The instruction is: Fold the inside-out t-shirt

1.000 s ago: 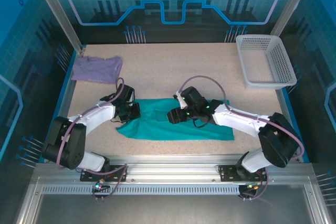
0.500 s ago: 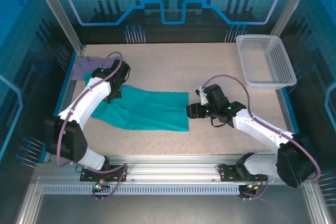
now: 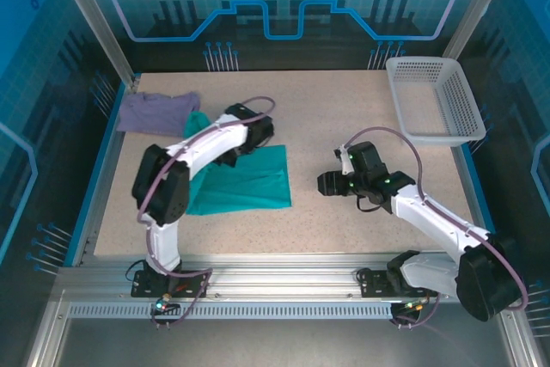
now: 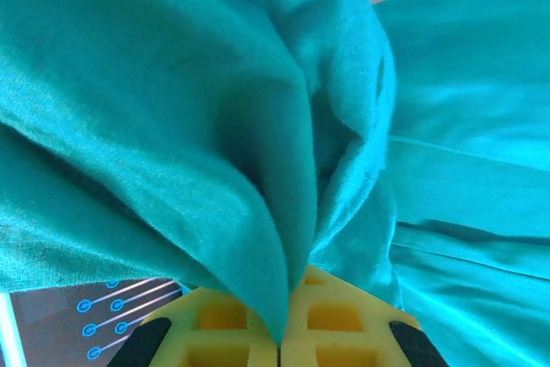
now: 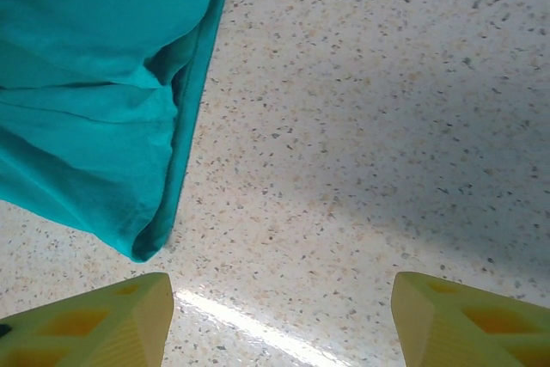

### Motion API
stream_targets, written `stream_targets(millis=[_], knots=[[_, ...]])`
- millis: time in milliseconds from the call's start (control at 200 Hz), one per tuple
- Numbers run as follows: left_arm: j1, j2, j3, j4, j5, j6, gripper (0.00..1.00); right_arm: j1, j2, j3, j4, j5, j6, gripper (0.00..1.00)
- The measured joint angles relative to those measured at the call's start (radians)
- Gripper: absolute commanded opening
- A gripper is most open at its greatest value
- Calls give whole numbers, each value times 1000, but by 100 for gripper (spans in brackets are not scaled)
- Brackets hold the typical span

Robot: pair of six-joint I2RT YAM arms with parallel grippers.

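Looks maybe halfway done. Got the inside-out t-shirt doubled over left of centre on the table, just beside the lavender shirt, but rumpled, no tidy rectangle yet. Pinching a bunch of it in the clamped-tight left gripper. Holding nothing in the right gripper, spread wide just off the hem.

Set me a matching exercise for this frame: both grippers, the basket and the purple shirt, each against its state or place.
Things:
1. left gripper
2. right gripper
3. basket
4. purple shirt

States or places:
A. far right corner of the table
B. open over bare table
C. shut on the t-shirt
D. far left corner of the table

Pairs: 1-C, 2-B, 3-A, 4-D
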Motion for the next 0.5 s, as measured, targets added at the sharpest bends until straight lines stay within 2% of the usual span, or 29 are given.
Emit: stream_targets(millis=[55,75,105,125,230,385,450,500], knots=[[-51,51,50,-10,23,-10,1,-15,-13,-5,-6,0,-1,69],[-70,72,71,-10,36,-11,9,-21,-18,-5,-7,0,-2,69],[-93,99,102,-6,57,-11,27,-29,-26,-7,-8,0,-3,69],[-108,116,124,-6,72,-12,36,-35,-31,-7,-10,-1,-4,69],[-173,227,270,29,177,-7,60,-56,-56,-10,-23,-2,-10,69],[-230,348,508,109,306,29,68,-74,-109,-16,-51,3,-18,69],[-238,329,514,150,348,36,72,-80,-142,-30,-59,9,-17,69],[-238,277,457,206,378,45,74,-82,-167,-45,-60,16,-16,69]])
